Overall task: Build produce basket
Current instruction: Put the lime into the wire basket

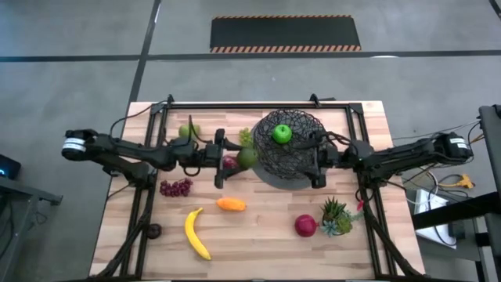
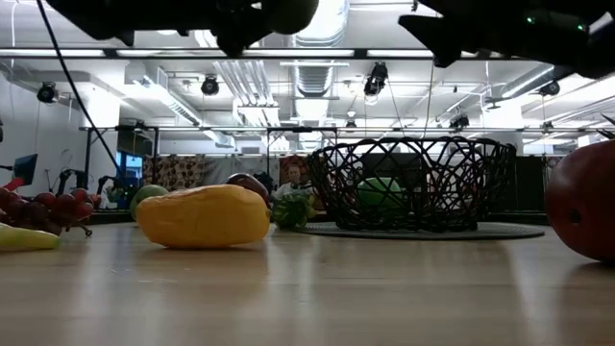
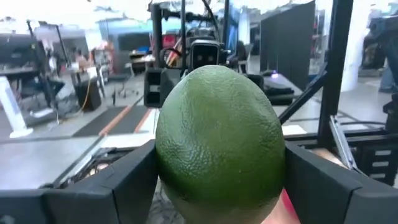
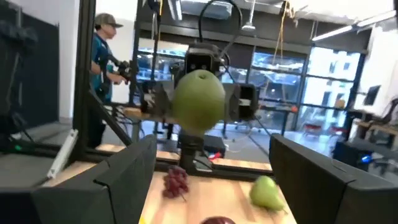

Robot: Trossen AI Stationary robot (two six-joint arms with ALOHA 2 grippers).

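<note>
The basket, black woven wire, stands right of the table's middle with a green apple inside. My left gripper hovers level just left of its rim, shut on a green lime. My right gripper hangs open at the basket's right side, with nothing between its fingers. On the table lie a pear, purple grapes, an orange piece, a banana and a red apple. My left gripper pinches the lime's two opposite sides between its two fingers. The fingers come in level from the table's left side. The lime is lifted clear of the table and fills the gap between the fingers.
A small spiky potted plant stands beside the red apple at the near right. A dark red fruit lies under the left arm, and green grapes lie by the basket's far left. A black frame borders the table. A person stands beyond it.
</note>
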